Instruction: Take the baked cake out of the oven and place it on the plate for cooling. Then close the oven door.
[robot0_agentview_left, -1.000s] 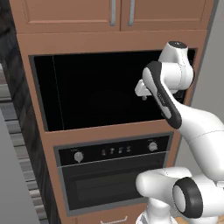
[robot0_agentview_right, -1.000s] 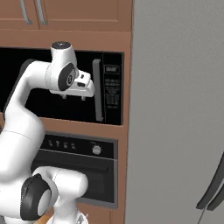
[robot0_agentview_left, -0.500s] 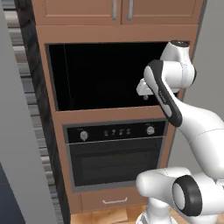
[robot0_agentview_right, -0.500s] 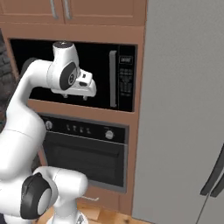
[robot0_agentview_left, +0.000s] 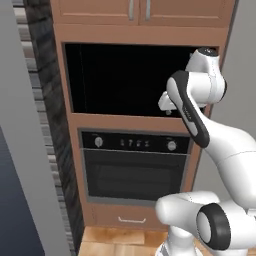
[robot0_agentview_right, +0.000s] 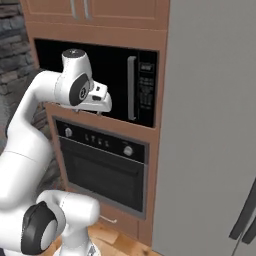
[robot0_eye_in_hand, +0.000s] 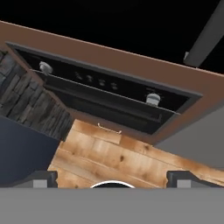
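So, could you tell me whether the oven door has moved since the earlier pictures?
No. The oven door stays shut under the control strip; only the camera shifted.

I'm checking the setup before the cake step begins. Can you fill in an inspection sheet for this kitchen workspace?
Surface: wood floor in front of the cabinets; no counter seen.
Job's things: oven, oven door shut; cake and plate nothing seen.
Clutter: nothing seen.
Claw: claw open, holding nothing, raised in front of the microwave, above the oven.
Cables: nothing seen.
Surroundings: upper cabinets, drawer under the oven, stone wall on the left, grey fridge on the right.
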